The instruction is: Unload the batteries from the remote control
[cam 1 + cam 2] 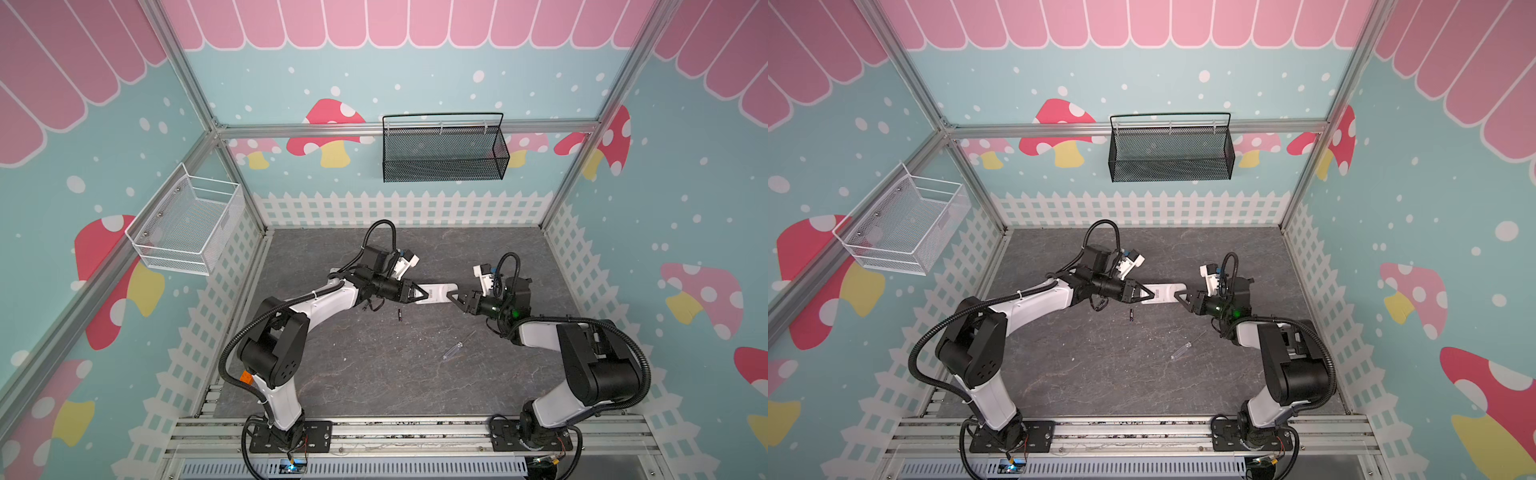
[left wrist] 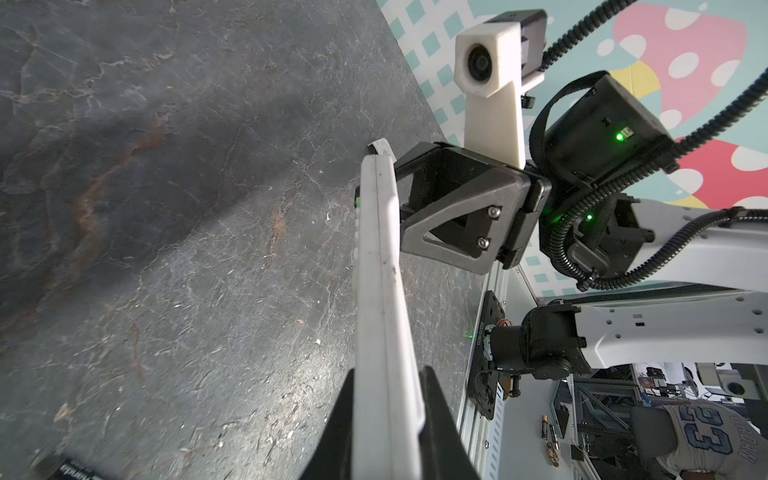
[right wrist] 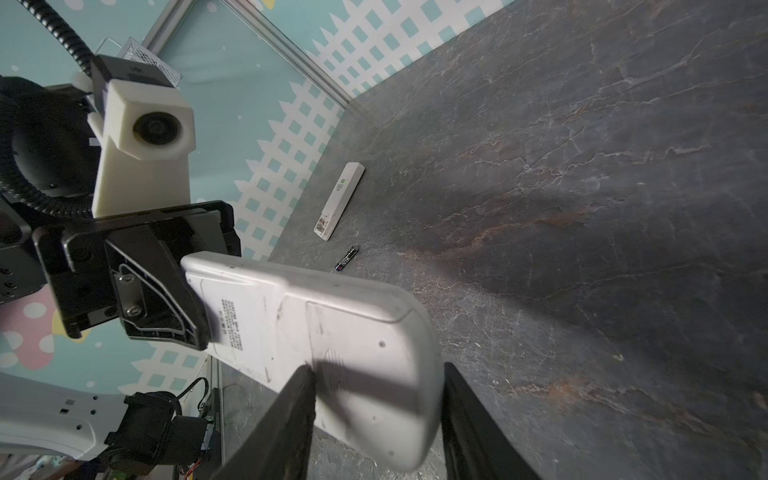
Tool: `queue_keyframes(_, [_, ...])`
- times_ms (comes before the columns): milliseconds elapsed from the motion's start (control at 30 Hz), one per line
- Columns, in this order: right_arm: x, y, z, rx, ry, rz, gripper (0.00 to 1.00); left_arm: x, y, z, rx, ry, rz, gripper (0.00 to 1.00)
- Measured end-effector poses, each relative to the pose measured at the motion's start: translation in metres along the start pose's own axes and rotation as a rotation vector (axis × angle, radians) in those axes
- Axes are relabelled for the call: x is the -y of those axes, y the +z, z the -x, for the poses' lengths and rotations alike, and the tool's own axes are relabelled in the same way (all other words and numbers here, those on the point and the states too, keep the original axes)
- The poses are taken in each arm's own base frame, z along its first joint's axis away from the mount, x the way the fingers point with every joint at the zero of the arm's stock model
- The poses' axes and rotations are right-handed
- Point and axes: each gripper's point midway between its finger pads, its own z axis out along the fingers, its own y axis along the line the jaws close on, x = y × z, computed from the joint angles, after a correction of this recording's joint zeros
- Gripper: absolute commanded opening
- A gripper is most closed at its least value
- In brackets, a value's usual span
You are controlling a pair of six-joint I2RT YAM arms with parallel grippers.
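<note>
The left gripper (image 1: pixel 426 293) clamps the white remote control (image 1: pixel 439 291) at frame centre. The right gripper (image 1: pixel 452 296) straddles its other end (whether it grips, I cannot tell). A black battery (image 1: pixel 400 314) lies on the table (image 1: pixel 374 374) just below.

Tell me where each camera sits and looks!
Top views: high up, looking down on the grey marbled table; left arm and right arm show.
Left wrist: behind the left gripper, looking along it toward the right gripper.
Right wrist: behind the right gripper, looking along it toward the left gripper.
All share the wide white plastic remote control.
</note>
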Motion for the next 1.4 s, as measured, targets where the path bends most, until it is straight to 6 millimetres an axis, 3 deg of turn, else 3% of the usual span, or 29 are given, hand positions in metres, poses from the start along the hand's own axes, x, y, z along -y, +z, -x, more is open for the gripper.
queue_keyframes(200, [0.009,-0.002,0.001,0.009,0.002,-0.034,0.25,-0.005,-0.001,-0.001,-0.001,-0.011,0.023,0.0])
queue_keyframes(467, [0.01,-0.001,-0.006,-0.016,-0.026,-0.041,0.15,-0.018,0.001,-0.004,-0.007,-0.03,0.1,0.0])
queue_keyframes(700, [-0.009,-0.005,-0.005,-0.019,-0.073,-0.014,0.02,-0.02,0.005,-0.004,-0.013,-0.02,0.14,0.0])
queue_keyframes(1000, [-0.021,-0.017,-0.001,-0.009,-0.102,-0.029,0.0,-0.019,0.008,-0.008,-0.024,-0.025,0.147,0.0])
queue_keyframes(1200, [-0.033,-0.039,0.018,0.047,-0.157,-0.068,0.0,-0.023,0.007,-0.011,-0.031,-0.046,0.168,0.0])
queue_keyframes(1400, [-0.025,-0.066,0.031,0.097,-0.176,-0.18,0.0,-0.025,-0.007,-0.032,-0.04,-0.1,0.184,0.0])
